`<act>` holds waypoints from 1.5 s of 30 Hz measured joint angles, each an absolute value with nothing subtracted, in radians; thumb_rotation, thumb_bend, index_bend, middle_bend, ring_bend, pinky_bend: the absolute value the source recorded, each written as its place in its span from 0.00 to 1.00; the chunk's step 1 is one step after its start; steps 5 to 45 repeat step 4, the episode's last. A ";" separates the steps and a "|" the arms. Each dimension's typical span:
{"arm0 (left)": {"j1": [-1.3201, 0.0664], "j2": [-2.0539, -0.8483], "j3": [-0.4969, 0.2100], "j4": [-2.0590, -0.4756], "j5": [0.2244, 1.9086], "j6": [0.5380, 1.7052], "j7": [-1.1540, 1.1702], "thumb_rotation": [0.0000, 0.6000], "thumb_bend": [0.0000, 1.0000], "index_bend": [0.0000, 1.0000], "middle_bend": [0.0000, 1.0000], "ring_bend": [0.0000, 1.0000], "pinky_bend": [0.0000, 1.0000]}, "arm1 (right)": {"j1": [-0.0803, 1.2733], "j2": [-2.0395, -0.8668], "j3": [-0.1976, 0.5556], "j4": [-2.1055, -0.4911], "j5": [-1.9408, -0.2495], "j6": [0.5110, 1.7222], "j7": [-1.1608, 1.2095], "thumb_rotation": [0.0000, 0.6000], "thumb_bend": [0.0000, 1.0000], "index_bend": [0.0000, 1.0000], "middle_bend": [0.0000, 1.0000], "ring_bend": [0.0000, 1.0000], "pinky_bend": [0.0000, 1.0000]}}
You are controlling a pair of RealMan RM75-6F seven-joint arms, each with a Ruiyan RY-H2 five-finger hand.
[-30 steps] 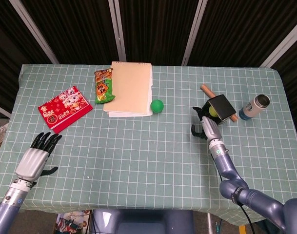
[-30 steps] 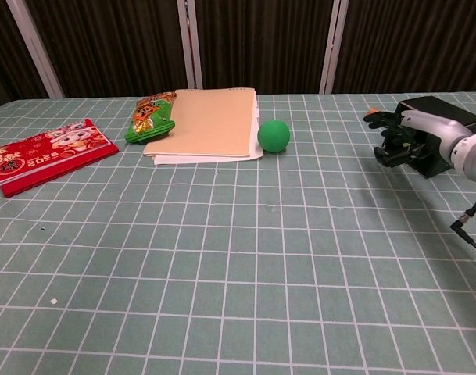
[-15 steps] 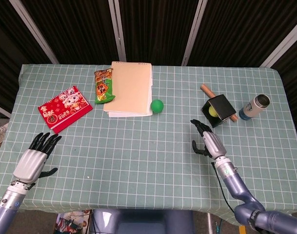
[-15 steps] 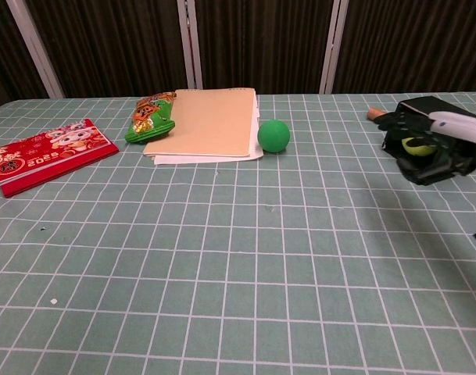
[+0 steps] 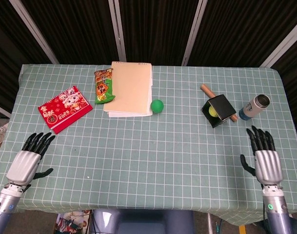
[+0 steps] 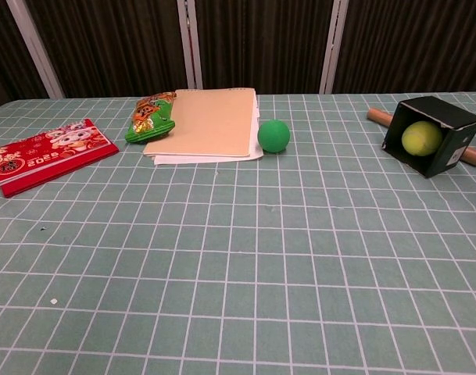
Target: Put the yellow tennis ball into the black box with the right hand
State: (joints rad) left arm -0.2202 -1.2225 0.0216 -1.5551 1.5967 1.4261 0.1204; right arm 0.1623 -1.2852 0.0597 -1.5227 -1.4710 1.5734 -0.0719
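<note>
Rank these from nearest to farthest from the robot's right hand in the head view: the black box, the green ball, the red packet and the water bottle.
From the right hand:
1. Water bottle, just beyond the hand, near the table's right edge.
2. Black box, left of the bottle, with the yellow tennis ball inside.
3. Green ball, mid-table beside the papers.
4. Red packet, far left side.

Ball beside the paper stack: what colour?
Plain green ball, clearest in the chest view.

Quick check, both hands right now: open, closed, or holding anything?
Left hand: open, fingers apart, holding nothing.
Right hand: open, fingers apart, holding nothing; the yellow tennis ball sits inside the black box.
</note>
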 measured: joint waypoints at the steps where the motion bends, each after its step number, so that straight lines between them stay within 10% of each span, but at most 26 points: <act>1: -0.218 -1.218 0.020 -1.560 1.592 1.426 0.126 1.00 0.09 0.00 0.03 0.00 0.00 | 0.122 -1.271 0.044 -1.522 -1.484 1.611 -0.102 1.00 0.38 0.00 0.00 0.00 0.00; 45: -0.215 -1.211 0.019 -1.569 1.582 1.422 0.141 1.00 0.09 0.00 0.03 0.00 0.00 | 0.086 -1.244 0.029 -1.528 -1.505 1.657 -0.127 1.00 0.38 0.00 0.00 0.00 0.00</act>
